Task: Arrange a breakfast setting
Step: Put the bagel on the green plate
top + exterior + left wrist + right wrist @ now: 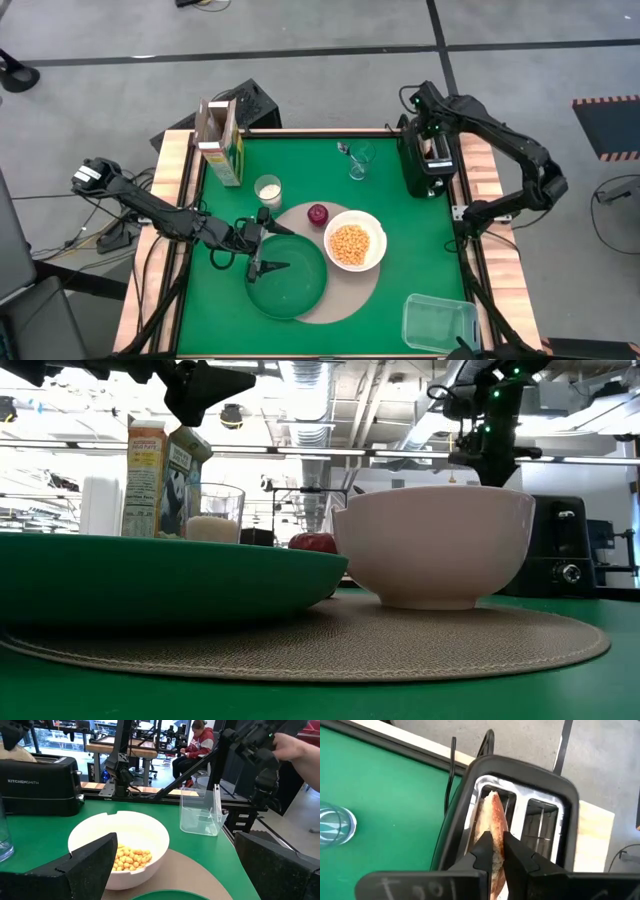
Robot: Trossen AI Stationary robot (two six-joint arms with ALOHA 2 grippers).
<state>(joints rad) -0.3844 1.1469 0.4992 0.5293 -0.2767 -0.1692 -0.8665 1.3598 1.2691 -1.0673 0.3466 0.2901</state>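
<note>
1. The breakfast setting lies mid-table: a round tan woven mat carries my round dark-green plate and a smaller white bowl holding yellow cereal pieces. A small dark-red apple sits on the mat's far edge, between plate and bowl.
2. A clear glass with a metal spoon standing in it is on the green cloth, just beside my right pincer's side of the table. A colourful cereal box with its top open stands at the far left corner, well apart from both pincers. A short glass of milk stands just beyond my left pincer.
3. My left pincer hovers over the far-left rim of the dark-green plate, its fingers spread wide and holding nothing; the white bowl is straight ahead of it.
4. My right arm reaches to the far right edge, where my right pincer points down into a black two-slot toaster. Its fingers are pinched narrow on a slice of browned bread standing in one slot.
5. A clear rectangular plastic tub rests at the near right corner, away from both pincers.
6. Beyond the table, a seated person in red and someone's bare forearm show.
</note>
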